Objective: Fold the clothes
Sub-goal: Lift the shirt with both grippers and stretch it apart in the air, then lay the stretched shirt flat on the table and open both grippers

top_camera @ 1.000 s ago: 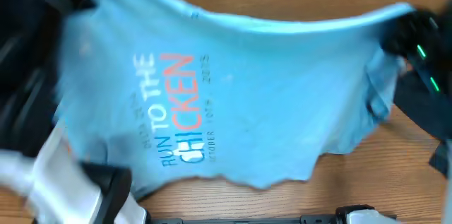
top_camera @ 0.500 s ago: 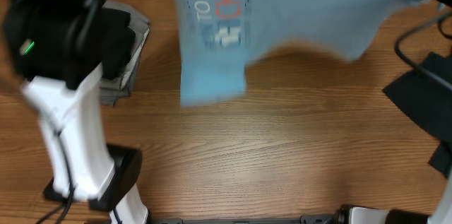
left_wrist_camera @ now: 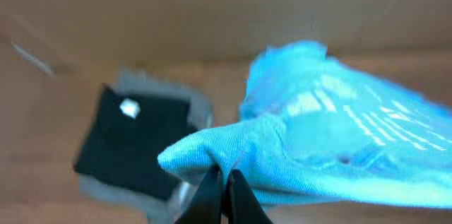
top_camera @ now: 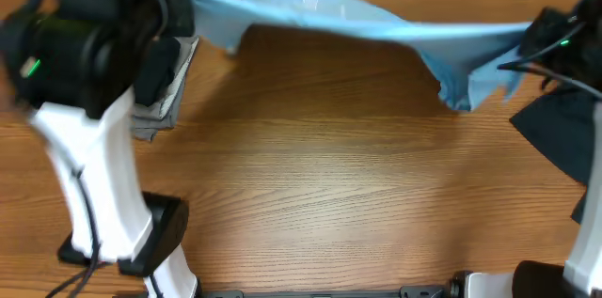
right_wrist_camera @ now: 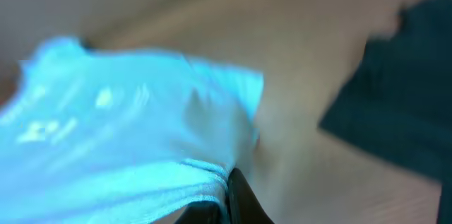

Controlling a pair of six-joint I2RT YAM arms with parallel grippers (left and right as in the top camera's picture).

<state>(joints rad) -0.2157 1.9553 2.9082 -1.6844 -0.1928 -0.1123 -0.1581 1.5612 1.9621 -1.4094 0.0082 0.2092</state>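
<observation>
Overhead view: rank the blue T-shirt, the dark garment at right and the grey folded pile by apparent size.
1. Blue T-shirt.
2. Dark garment, cropped by the frame.
3. Grey folded pile, partly hidden by the left arm, so rank unsure.

Light blue T-shirt [top_camera: 376,23]: soft knit cloth, matt, faint sheen along the stretched folds.
Table [top_camera: 329,195]: wood grain, smooth, low satin finish.
Left arm link [top_camera: 94,185]: white plastic, glossy.
Folded black shirt [left_wrist_camera: 131,143]: matt cloth, grey cloth beneath.
</observation>
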